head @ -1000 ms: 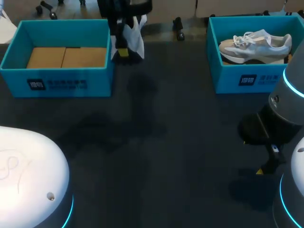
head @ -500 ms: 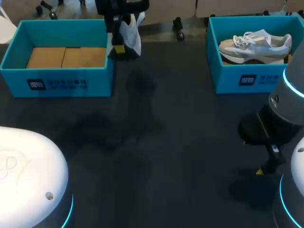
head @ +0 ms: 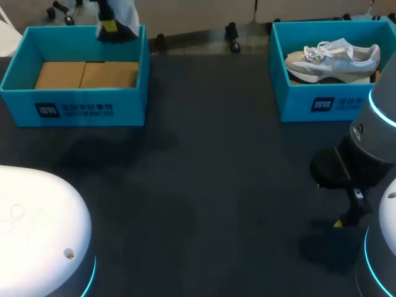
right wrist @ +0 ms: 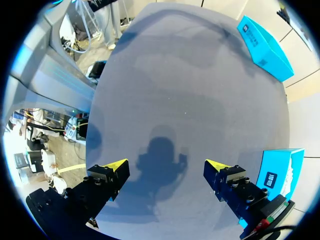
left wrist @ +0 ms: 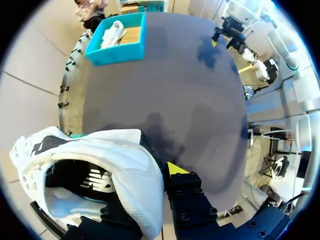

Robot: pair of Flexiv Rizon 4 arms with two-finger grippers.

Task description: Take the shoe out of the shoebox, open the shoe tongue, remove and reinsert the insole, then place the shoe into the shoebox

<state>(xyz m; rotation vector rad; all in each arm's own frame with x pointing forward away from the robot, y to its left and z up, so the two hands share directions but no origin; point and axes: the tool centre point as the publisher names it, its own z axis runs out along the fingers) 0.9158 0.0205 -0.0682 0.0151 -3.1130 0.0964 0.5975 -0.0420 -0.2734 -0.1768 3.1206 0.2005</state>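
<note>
My left gripper (head: 110, 27) hangs over the far rim of the left blue shoebox (head: 18, 93), shut on a white sneaker (head: 128, 13) that is partly cut off in the head view. In the left wrist view the sneaker (left wrist: 100, 170) hangs sideways with its collar wall pinched in my left gripper (left wrist: 152, 176); one yellow tip shows, the other is hidden by the shoe. This box holds only its brown cardboard floor (head: 86, 74). A second white and beige sneaker (head: 333, 59) lies in the right blue shoebox (head: 309, 105). My right gripper (right wrist: 165, 167) is open over bare table.
The dark table (head: 216, 173) stretches between the two boxes. My right arm (head: 371, 136) stands at the front right, below the right box. In the right wrist view the right box (right wrist: 277, 172) is beside the gripper and the left box (right wrist: 265, 40) lies far ahead.
My left gripper has carried the white sneaker leftward and farther back, from beside the left box's right wall to above its far rim. The right arm has not moved.
</note>
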